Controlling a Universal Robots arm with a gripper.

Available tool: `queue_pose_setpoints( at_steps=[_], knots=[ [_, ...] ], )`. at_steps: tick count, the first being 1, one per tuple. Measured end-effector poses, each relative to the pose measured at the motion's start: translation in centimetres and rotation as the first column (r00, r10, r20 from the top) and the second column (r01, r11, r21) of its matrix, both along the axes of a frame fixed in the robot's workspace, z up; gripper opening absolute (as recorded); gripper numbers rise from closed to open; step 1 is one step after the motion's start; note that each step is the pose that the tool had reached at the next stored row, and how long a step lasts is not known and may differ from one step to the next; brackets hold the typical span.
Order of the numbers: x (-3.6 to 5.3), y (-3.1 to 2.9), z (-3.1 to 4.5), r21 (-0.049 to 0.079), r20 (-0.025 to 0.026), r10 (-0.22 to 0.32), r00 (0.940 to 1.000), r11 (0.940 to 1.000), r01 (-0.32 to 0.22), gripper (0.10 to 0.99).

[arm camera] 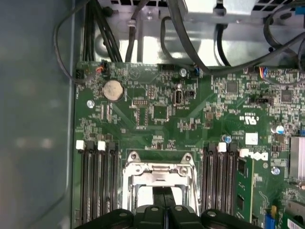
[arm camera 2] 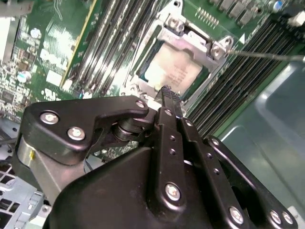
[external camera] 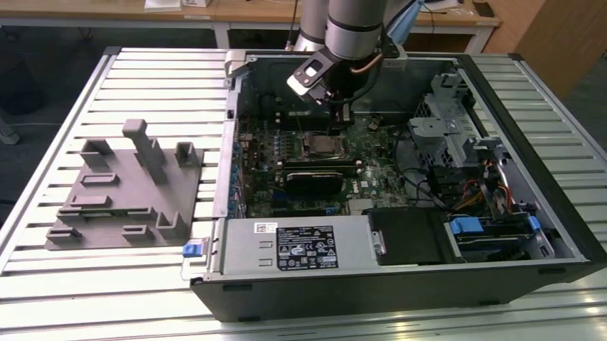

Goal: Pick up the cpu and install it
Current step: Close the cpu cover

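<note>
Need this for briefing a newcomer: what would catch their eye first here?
The open computer case on the slatted table, with the arm reaching in. In the second wrist view the gripper, fingers together, hangs just over the silver-topped cpu in its socket. A grey fixture stands to the exterior view's left.

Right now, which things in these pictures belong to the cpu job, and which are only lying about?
Job: cpu, lying in its socket frame; gripper close over it.
Lying about: grey fixture on the table, coin battery, memory slots.
</note>
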State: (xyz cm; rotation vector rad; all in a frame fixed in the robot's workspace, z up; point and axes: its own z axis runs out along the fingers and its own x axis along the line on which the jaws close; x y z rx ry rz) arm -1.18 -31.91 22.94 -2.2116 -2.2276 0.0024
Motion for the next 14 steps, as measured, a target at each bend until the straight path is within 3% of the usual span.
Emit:
queue_pose_setpoints(
  at_steps=[7,14],
  knots=[
    [-1.75,-0.17,-0.39,0.0,0.0,0.001,1.0,1.0,-0.001,0.106],
    [-2.9,-0.17,-0.79,0.0,0.0001,0.001,1.0,1.0,-0.001,0.106]
  ],
)
